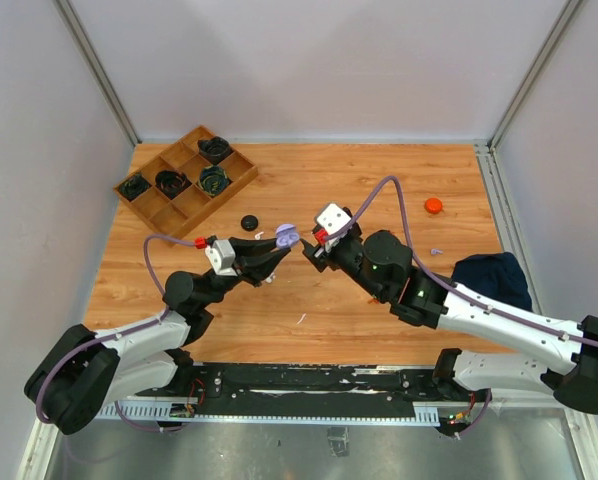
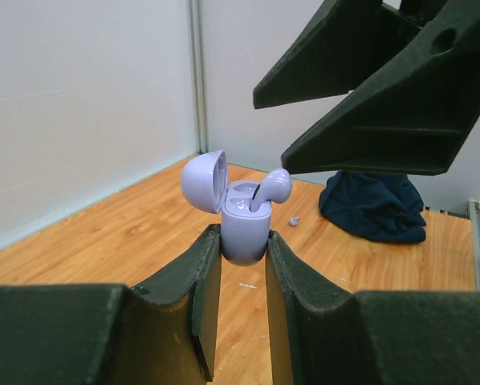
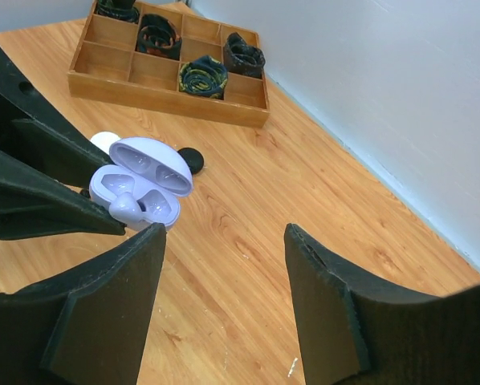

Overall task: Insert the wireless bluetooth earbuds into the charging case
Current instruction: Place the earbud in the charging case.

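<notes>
- Left gripper (image 2: 242,241) is clenched on the lower body of the pale purple charging case (image 2: 244,228), holding it upright above the bench (image 1: 379,300).
- The case's lid is hinged back. One pale purple earbud (image 2: 276,186) sits in a socket, its rounded head still sticking up above the rim. The other socket shows bare.
- Right gripper (image 3: 224,237) is released, fingers spread with nothing between them. Its tips stand just beside and above the case, close to the earbud's head; I cannot tell whether they touch it.
- A wooden tray (image 1: 241,185) lies at the far left corner, with dark rolled-up cloths (image 1: 215,181) in four of its compartments.
- A second small purple earbud (image 1: 436,250) lies on the bench to the right, near a dark blue cloth (image 1: 494,275).
- An orange round case (image 1: 434,205) lies farther back on the right, and a black round case (image 1: 249,221) lies just behind the left gripper.
- Both arms reach inward from their bases, and the grippers meet nearly tip to tip over mid-bench.
</notes>
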`<state>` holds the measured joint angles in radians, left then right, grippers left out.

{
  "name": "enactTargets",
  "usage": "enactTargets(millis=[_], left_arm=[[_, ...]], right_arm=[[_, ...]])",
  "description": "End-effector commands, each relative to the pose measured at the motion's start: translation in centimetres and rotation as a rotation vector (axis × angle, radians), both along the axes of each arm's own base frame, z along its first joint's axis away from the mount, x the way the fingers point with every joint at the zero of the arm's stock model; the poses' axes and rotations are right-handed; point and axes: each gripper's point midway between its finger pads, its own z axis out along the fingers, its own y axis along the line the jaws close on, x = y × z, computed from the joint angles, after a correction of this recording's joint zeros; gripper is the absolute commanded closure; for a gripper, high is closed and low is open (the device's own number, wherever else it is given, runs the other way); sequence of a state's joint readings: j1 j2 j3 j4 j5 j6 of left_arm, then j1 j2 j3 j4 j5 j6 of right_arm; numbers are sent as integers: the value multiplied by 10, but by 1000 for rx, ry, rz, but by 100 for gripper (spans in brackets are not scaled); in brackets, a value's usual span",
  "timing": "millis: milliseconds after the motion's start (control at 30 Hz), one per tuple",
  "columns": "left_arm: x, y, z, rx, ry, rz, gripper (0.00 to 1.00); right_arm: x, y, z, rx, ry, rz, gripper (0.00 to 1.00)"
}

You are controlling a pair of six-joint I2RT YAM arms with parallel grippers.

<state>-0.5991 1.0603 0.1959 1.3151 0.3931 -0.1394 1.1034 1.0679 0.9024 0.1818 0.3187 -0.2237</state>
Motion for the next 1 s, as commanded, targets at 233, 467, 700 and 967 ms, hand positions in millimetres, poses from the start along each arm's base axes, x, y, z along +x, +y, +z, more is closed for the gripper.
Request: enactTargets(millis=[233,467,700,967], left_arm=[[-13,-6,10,-2,-59,-63,100],[-9,-4,9,-9,-49,-41,100],[-8,-4,8,-5,-41,-41,100],[-9,-6,4,17,-43,-46,100]], right_arm=[[7,3,6,-3,-22,7,38],[-5,11,8,4,-15,92,37],[-11,19,9,21,-2,139,37],[-5,26,12,47,18,122,37]])
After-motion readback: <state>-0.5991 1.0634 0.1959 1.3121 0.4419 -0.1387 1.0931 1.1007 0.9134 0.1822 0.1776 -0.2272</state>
